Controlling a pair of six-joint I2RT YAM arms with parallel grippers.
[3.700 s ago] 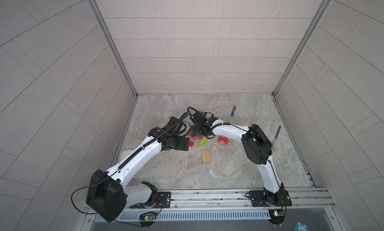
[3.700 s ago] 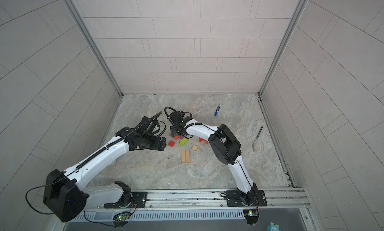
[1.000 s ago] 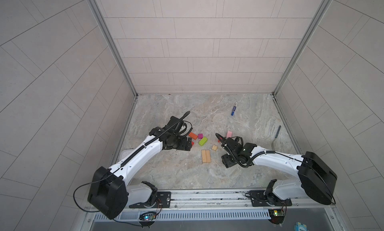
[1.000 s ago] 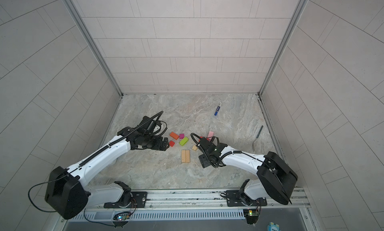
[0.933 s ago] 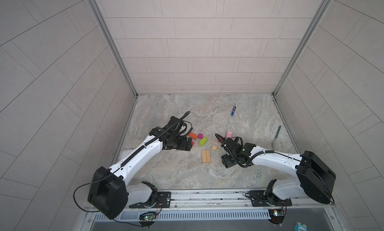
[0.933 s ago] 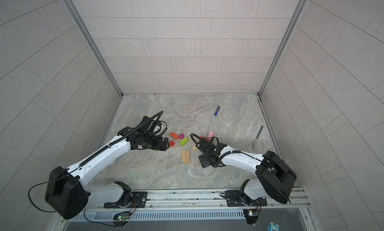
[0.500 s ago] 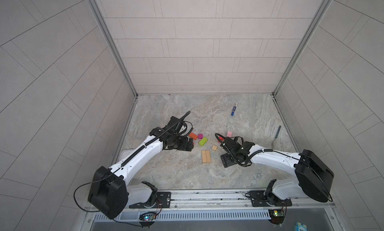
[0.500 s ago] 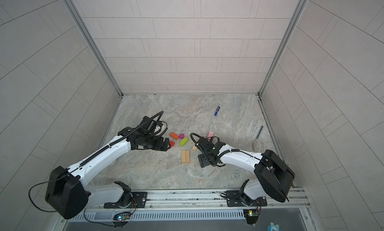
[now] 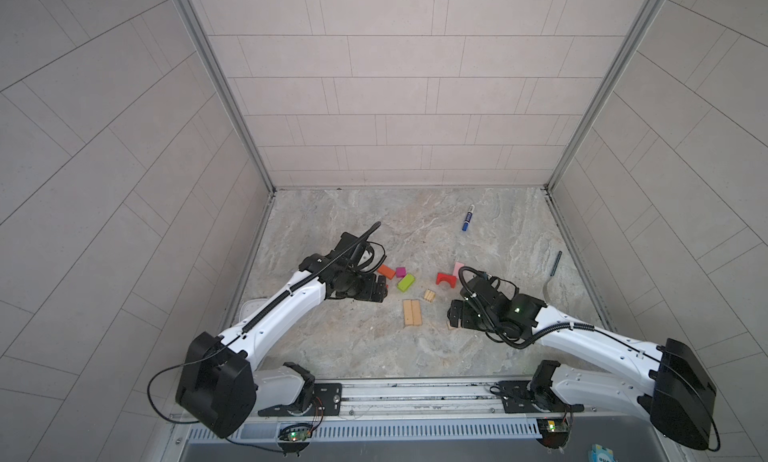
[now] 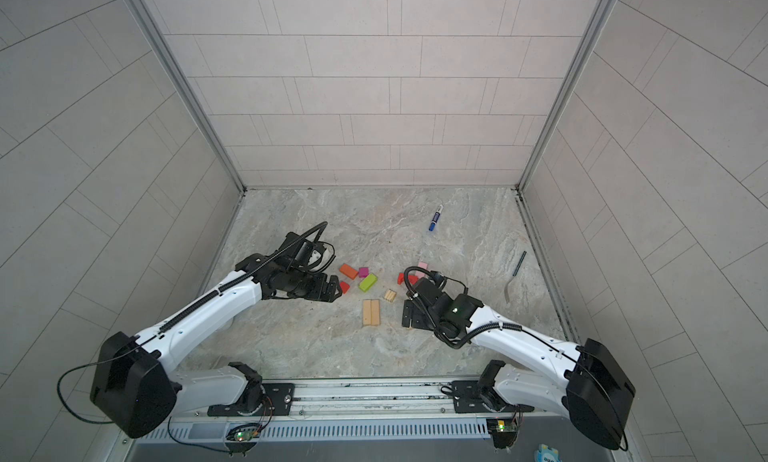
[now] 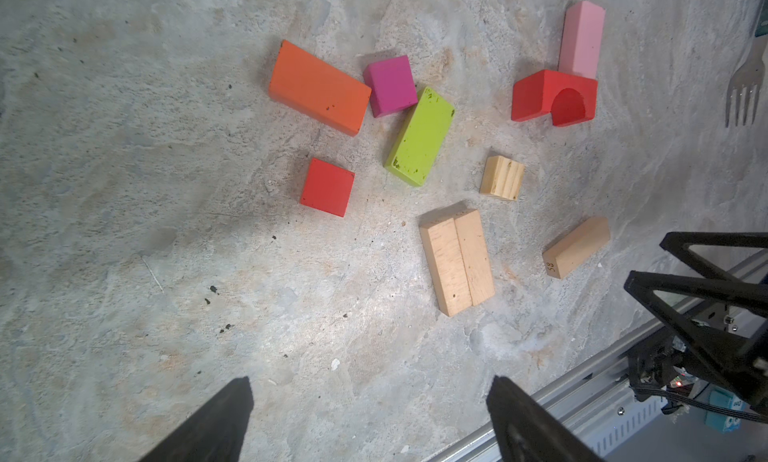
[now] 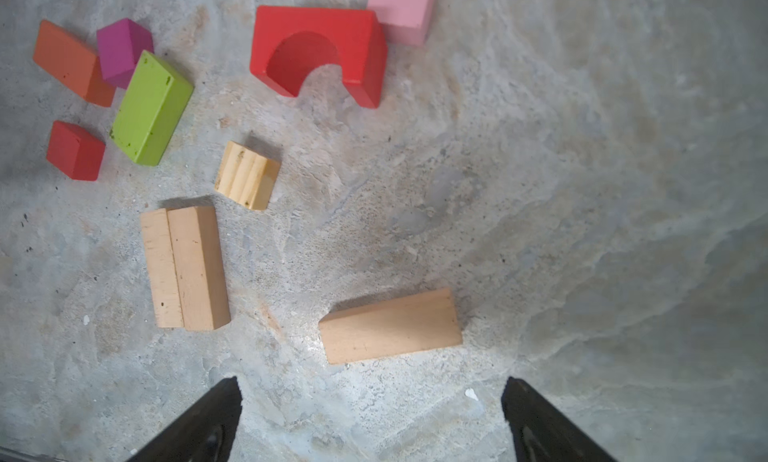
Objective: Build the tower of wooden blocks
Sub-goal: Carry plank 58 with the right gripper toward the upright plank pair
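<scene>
No wood block tower stands; the blocks lie loose on the stone floor. In the right wrist view one tan plank (image 12: 390, 326) lies flat just ahead of my open right gripper (image 12: 372, 381), free of both fingers. Two tan planks (image 12: 185, 268) lie side by side, with a small tan block (image 12: 247, 176) beyond them. The red arch (image 12: 320, 52) touches a pink brick (image 12: 401, 6). The orange brick (image 11: 318, 87), magenta cube (image 11: 390, 85), lime-green brick (image 11: 420, 136) and red cube (image 11: 327, 186) cluster ahead of my open, empty left gripper (image 11: 371, 383).
A blue marker pen (image 9: 468, 217) lies toward the back right. A fork with a dark handle (image 9: 555, 264) lies by the right wall. The metal rail (image 9: 415, 391) runs along the front edge. Tiled walls close in the other three sides.
My right gripper's jaws have spread wide and the tan plank now lies free on the floor before them. The left arm has stayed still.
</scene>
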